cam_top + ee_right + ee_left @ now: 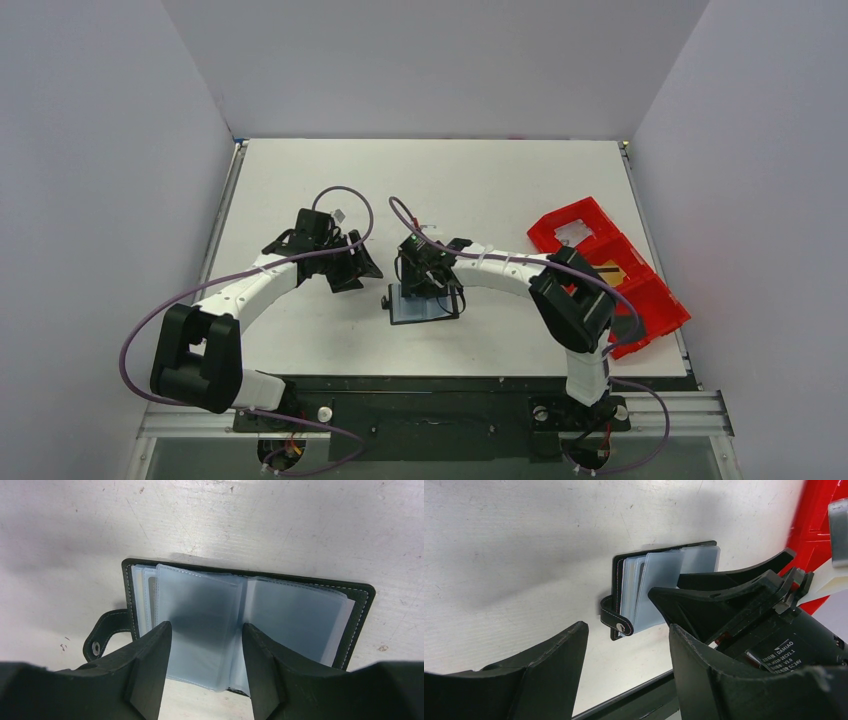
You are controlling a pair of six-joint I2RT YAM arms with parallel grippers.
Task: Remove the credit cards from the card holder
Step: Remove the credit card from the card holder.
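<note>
Tool of right arm (206, 630) low over card holder (295, 607)

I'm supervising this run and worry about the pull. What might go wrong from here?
1. The small black folding card holder lies loose on the white table. The left gripper hangs open beside it, not touching it, so a pull may drag the whole holder along.
2. The right gripper straddles a floppy translucent plastic sleeve; it may pinch only the sleeve and no card.
</note>
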